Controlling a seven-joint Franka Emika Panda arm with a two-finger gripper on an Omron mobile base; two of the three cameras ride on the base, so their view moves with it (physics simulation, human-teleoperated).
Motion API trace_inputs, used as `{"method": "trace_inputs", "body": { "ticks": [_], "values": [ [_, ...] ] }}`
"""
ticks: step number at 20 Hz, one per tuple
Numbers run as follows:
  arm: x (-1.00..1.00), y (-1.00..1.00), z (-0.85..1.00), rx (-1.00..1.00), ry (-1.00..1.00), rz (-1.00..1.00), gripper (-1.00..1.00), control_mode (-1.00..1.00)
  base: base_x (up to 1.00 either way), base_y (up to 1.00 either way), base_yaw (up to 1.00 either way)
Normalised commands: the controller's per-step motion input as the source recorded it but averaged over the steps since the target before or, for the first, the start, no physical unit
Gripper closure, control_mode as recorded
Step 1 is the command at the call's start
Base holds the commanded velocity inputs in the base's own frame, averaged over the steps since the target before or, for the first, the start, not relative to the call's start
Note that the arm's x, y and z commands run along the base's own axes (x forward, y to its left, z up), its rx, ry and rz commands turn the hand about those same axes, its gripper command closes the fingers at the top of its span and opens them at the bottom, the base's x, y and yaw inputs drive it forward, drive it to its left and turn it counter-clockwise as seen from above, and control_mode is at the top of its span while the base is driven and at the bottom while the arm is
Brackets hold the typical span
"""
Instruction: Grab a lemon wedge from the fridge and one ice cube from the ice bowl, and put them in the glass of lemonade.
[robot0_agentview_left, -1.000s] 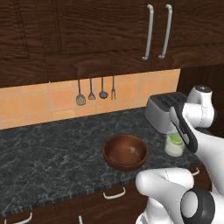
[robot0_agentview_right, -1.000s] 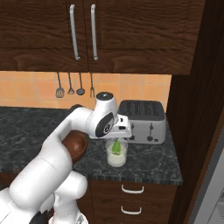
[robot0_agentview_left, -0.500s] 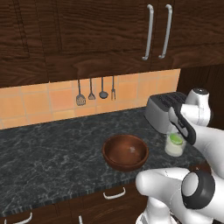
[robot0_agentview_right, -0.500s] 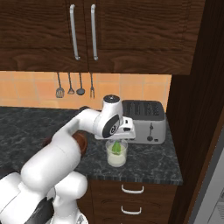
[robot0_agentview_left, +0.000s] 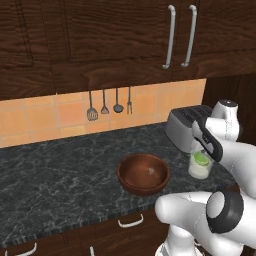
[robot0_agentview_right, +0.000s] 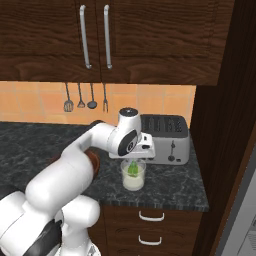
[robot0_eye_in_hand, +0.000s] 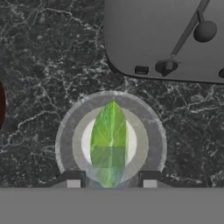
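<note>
The glass of lemonade stands on the dark counter in front of the toaster. My gripper hangs straight above it, pointing down. The yellow-green lemon wedge sits upright at the glass's mouth, below my fingertips, which hold a clear ice cube. A thin gap shows on each side of the wedge, but the gripper is closed on the ice cube. The reddish-brown ice bowl lies left of the glass, with a faint pale speck inside. The fridge shows as a light-grey edge at lower right.
A silver toaster stands close behind the glass. Utensils hang on the orange tile wall. Dark upper cabinets hang above, and a tall dark panel closes the counter's right end. Open counter stretches left of the bowl.
My hand has shifted slightly toward the toaster and settled over the glass. The wedge now sits at the glass's mouth.
</note>
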Motion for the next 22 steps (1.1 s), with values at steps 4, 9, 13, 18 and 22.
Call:
{"method": "trace_inputs", "body": {
  "ticks": [4,9,13,18,22],
  "values": [
    [0.0,0.0,0.0,0.0,0.0,0.0,-1.0,-1.0,0.0,0.0,0.0],
    [0.0,0.0,0.07,0.0,0.0,0.0,-1.0,-1.0,0.0,0.0,0.0],
    [-0.19,0.06,0.51,0.0,0.0,0.0,-1.0,-1.0,0.0,0.0,0.0],
    [-0.33,0.05,0.45,0.0,0.0,0.0,-1.0,-1.0,0.0,0.0,0.0],
    [-0.54,0.0,0.0,0.0,0.0,0.0,-1.0,-1.0,0.0,0.0,0.0]
  ]
}}
